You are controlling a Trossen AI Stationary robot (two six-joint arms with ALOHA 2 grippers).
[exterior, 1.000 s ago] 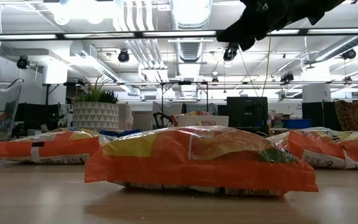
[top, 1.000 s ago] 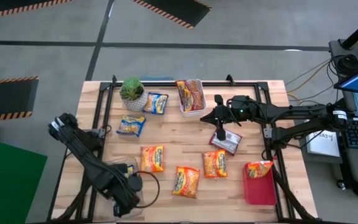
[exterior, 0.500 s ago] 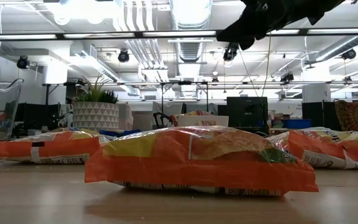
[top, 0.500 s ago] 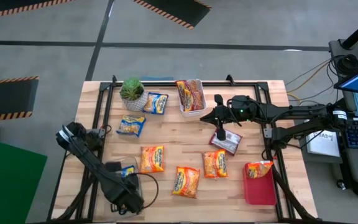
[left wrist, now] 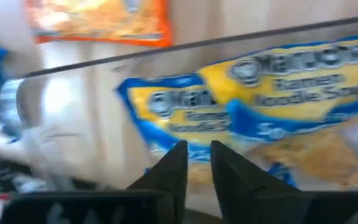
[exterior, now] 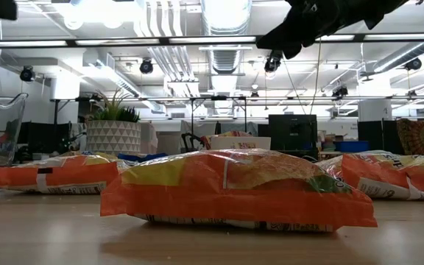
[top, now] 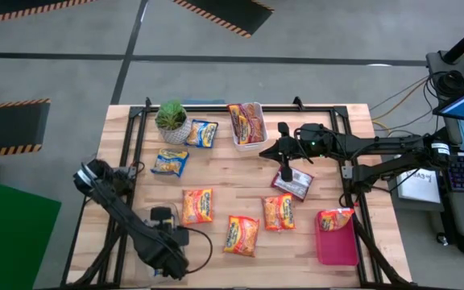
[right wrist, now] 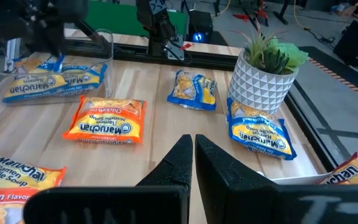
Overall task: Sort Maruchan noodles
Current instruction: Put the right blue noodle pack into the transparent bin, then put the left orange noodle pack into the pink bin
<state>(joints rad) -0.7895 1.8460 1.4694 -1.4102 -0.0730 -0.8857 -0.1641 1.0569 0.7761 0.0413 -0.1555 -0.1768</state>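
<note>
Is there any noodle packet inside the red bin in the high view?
Yes, one orange packet lies at the far end of the red bin, near the table's right edge.

"Maruchan Ramen Noodle Soup" reads on the blue-and-yellow packets (left wrist: pixel 272 81) close under the left wrist camera. Near the clear bin, the orange packet (right wrist: pixel 106 121) reads "Maruchan Ramen Noodle Soup Chicken".

Glossy plastic packets (top: pixel 197 205) on a pale matt wood-plank counter (top: pixel 240 173), black metal frame (top: pixel 138 141).
</note>
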